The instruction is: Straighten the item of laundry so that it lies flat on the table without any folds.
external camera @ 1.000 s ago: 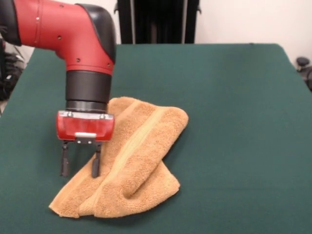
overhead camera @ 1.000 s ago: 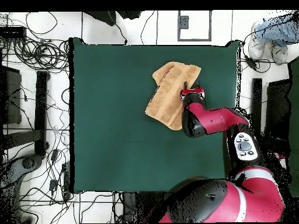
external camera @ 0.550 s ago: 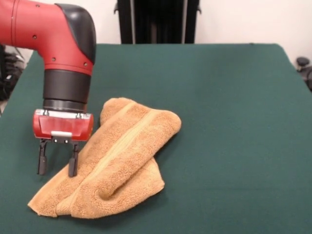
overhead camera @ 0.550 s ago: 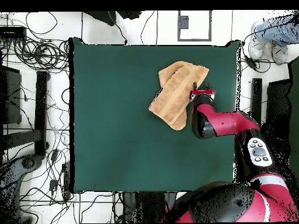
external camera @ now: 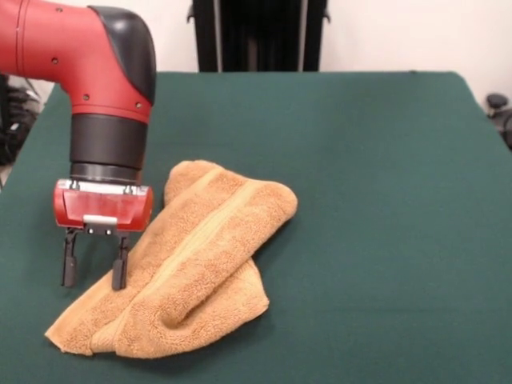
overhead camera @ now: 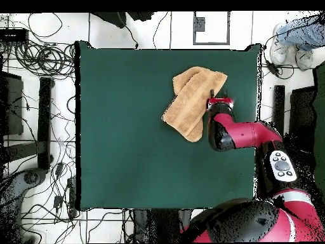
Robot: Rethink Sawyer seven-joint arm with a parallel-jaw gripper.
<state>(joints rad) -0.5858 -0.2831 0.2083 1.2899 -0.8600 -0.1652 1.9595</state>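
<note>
The towel (external camera: 180, 264) lies folded over itself on the surface (external camera: 384, 200), so flattening remains undone. The end effector (external camera: 94, 272) stands with fingers parted over its edge, gripping nothing.

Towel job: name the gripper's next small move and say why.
Probably move in a little and close on the towel's edge, to get hold of it. The gripper has one finger on the towel's edge, and the towel lies doubled over on the table.
</note>
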